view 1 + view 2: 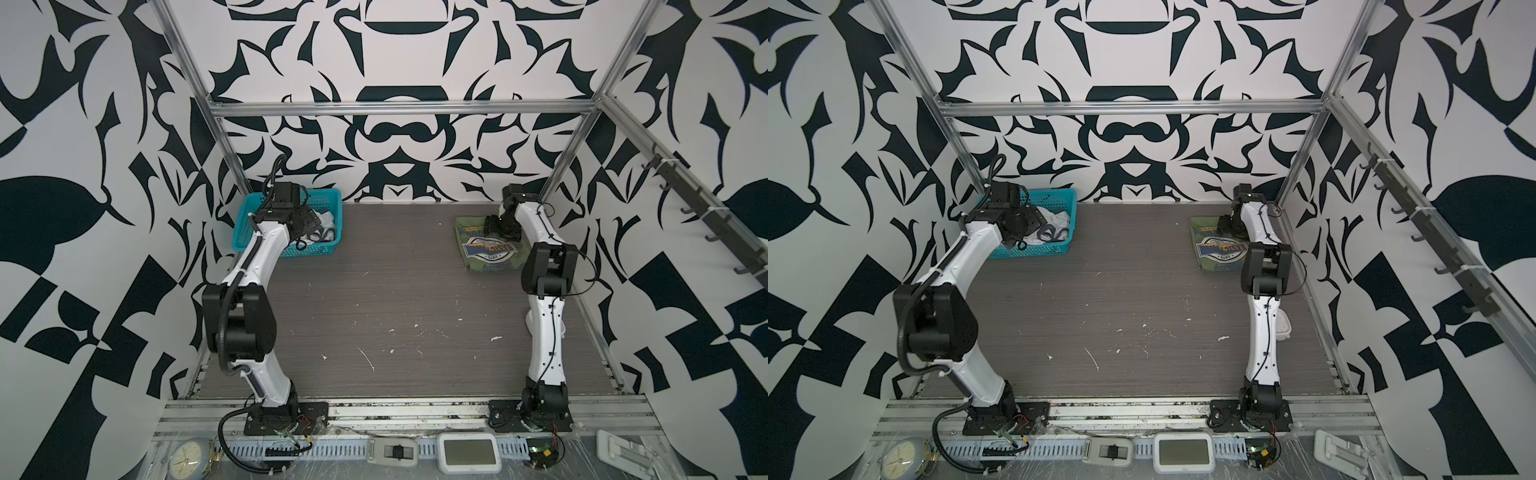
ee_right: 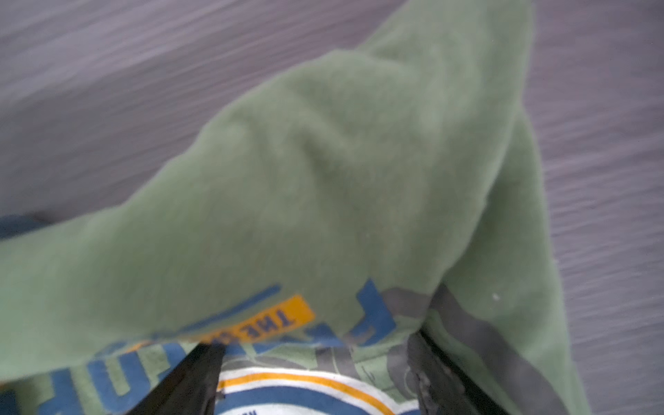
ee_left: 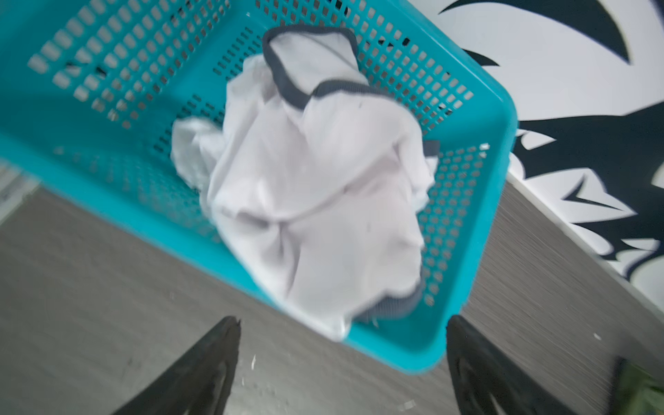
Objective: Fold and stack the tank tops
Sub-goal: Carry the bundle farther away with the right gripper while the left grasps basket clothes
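Spread wide with nothing between them, the left fingers (image 3: 208,366) hover at the rim of the teal basket (image 3: 395,345). Inside it the white tank top (image 3: 316,201) lies crumpled, at the far left of the desk (image 1: 395,291). At the far right, the olive tank top (image 1: 490,253) lies folded, and the right fingers (image 2: 190,381) stand apart over its printed front, pinching nothing I can make out. Likely risks are a shallow pinch taking only one layer, a strap snagging the mesh and dragging the light basket along, or the right fingers catching the loose flap and spoiling the fold.
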`<state>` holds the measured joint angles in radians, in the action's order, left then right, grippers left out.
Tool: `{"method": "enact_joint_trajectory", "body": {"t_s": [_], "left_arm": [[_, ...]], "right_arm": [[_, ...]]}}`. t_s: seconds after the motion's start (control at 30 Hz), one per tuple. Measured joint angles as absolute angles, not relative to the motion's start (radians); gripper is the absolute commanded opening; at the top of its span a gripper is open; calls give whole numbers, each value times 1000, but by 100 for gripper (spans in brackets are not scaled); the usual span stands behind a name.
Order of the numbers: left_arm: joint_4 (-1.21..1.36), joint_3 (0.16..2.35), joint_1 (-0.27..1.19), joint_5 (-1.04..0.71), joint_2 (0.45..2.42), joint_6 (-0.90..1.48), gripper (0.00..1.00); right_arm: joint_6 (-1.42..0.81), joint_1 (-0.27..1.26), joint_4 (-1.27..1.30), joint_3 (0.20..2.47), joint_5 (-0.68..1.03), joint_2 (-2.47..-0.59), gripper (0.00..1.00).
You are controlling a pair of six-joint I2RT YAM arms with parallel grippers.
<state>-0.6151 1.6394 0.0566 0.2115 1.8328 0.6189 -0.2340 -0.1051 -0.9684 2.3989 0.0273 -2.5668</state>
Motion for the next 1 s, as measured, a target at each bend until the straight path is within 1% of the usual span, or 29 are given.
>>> {"method": "enact_joint_trajectory", "body": {"t_s": [0.13, 0.3, 0.37, 0.47, 0.5, 0.53, 0.6, 0.63, 0.77, 0.8, 0.9, 1.0], "left_arm": [[-649, 1749, 54, 227, 1953, 583, 96], [-690, 1834, 54, 248, 2033, 545, 96], [-709, 1878, 54, 253, 2061, 533, 94], [-722, 1930, 54, 262, 2102, 518, 86], [-725, 1939, 54, 264, 2114, 514, 78], [-730, 1948, 54, 267, 2123, 509, 73], [-745, 1977, 54, 268, 2154, 507, 55], [-751, 1995, 54, 269, 2168, 499, 48], [-805, 2103, 54, 266, 2231, 493, 5], [-817, 2128, 54, 266, 2236, 490, 0], [-855, 2201, 54, 262, 2228, 489, 0], [-858, 2243, 56, 248, 2180, 489, 0]], "right_arm": [[-265, -145, -987, 2472, 41, -2603, 83], [-268, -144, -1024, 2567, 42, -2649, 85], [-269, -139, -1031, 2569, 47, -2646, 86], [-277, -136, -1032, 2541, 60, -2615, 87], [-282, -135, -1029, 2513, 69, -2591, 87], [-286, -134, -1023, 2481, 78, -2566, 88], [-294, -130, -1001, 2386, 113, -2483, 89], [-297, -128, -994, 2354, 125, -2452, 89], [-315, -109, -936, 2207, 175, -2283, 89], [-317, -96, -916, 2169, 183, -2238, 90], [-323, -37, -861, 2049, 196, -2109, 90], [-340, 43, -790, 1889, 208, -1969, 90]]}}
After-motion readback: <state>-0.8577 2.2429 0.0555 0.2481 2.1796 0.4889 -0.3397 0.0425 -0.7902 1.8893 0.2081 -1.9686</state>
